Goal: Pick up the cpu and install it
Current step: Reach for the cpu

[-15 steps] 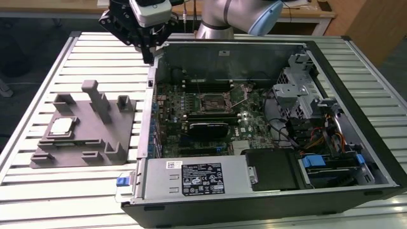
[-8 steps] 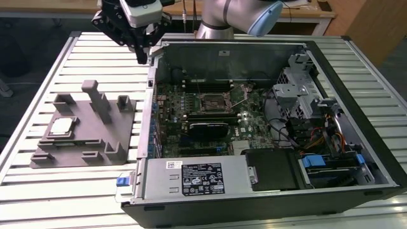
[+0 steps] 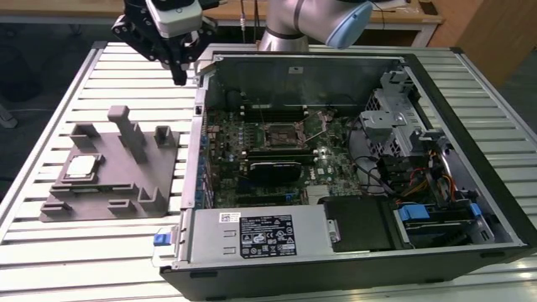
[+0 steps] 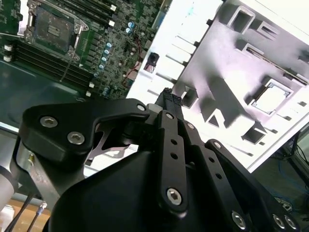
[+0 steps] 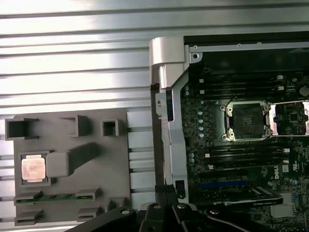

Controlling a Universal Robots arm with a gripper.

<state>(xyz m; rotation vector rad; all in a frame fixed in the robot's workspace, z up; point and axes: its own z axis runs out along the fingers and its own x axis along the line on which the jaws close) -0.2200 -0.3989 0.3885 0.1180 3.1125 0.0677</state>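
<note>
While the cpu (image 3: 82, 167) lies flat in its pocket of the grey fixture (image 3: 117, 184) at the exterior view's left, the hand (image 3: 178, 75) hangs clenched on nothing at upper left, over the tabletop (image 3: 50, 251) between fixture and open computer case (image 3: 336, 280). A clean pick likely calls for jaws parted, squared to the chip's edges, clear of the fixture's posts.
</note>
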